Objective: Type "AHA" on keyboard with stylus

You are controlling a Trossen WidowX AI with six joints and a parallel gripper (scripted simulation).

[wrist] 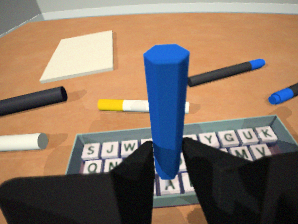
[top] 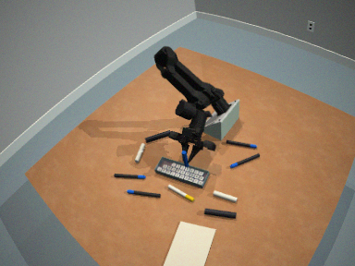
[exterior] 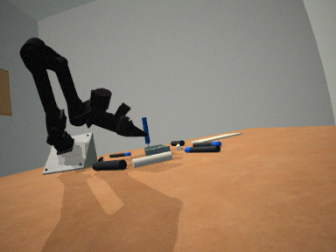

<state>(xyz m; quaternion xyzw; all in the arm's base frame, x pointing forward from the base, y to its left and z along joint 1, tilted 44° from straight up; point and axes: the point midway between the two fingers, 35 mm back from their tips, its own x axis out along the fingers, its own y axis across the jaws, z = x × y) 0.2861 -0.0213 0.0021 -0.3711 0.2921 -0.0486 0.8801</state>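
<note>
The grey keyboard [top: 181, 175] [exterior: 157, 150] [wrist: 225, 126] with white letter keys lies on the desk under the gripper. My gripper [top: 187, 162] [exterior: 146, 135] [wrist: 167, 145] is shut on the blue stylus [top: 184, 156] [exterior: 145, 127] [wrist: 166, 95], which stands nearly upright. In the wrist view the stylus's lower end is just behind the A key [wrist: 170, 186], in the bottom row. In the exterior view its thin tip is at the keyboard's top; I cannot tell whether it touches a key. The fingers and the stylus hide several keys, and the H key cannot be made out.
A white and yellow marker [top: 181, 193] [wrist: 111, 105] lies just beyond the keyboard. White cylinders [top: 225, 196] [exterior: 152, 159] and black cylinders [top: 220, 213] [exterior: 109, 164] lie around it, with several black and blue pens [top: 143, 193] [wrist: 220, 74]. A cream pad [top: 190, 245] [wrist: 82, 55] lies farther out.
</note>
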